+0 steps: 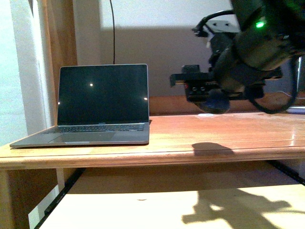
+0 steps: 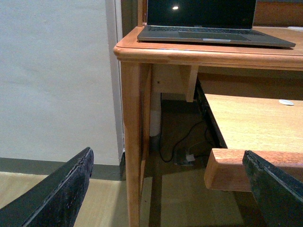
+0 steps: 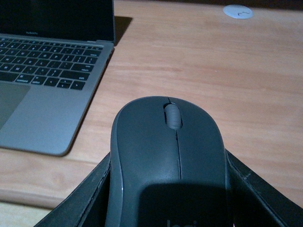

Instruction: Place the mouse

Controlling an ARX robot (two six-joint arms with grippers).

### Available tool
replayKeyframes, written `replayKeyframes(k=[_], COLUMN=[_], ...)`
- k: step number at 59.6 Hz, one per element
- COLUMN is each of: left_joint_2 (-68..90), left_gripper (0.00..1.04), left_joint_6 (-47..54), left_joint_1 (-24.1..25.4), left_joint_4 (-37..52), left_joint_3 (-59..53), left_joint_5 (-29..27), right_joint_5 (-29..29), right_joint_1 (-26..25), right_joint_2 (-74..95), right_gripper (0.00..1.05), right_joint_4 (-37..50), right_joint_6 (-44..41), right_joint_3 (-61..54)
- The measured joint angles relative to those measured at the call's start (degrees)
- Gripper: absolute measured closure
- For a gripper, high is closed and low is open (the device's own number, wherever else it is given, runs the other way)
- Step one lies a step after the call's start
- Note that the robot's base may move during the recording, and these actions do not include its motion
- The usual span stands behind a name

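Observation:
The dark grey mouse [image 3: 168, 165] with a scroll wheel sits between the two black fingers of my right gripper [image 3: 165, 198], which is shut on it. In the front view the mouse [image 1: 217, 104] hangs under the right gripper [image 1: 214, 100], held above the wooden desk top [image 1: 228, 133] to the right of the laptop [image 1: 100, 105]. Its shadow falls on the desk's front part. My left gripper [image 2: 170, 189] is open and empty, low beside the desk's left leg [image 2: 132, 142], not in the front view.
The open laptop [image 3: 42, 80] with a dark screen stands on the desk's left part. A small flat white disc [image 3: 238, 11] lies at the desk's back. A pull-out shelf [image 2: 251, 127] sits under the top, cables on the floor beneath.

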Motion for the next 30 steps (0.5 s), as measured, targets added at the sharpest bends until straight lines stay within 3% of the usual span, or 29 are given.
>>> replayKeyframes(k=[13, 30], left_joint_2=[0.0, 0.0], left_gripper=[0.08, 0.08], left_joint_6=[0.0, 0.0], left_joint_1=[0.0, 0.0], left_joint_4=[0.0, 0.0], left_joint_3=[0.0, 0.0], left_joint_5=[0.0, 0.0], right_joint_5=[6.3, 10.7], right_joint_1=[1.3, -0.5], right_joint_2=[11.9, 21.2], right_gripper=[0.47, 0.47], right_joint_4=[0.9, 0.1], right_joint_6=[-4.2, -7.0], right_joint_3=[10.3, 17.2])
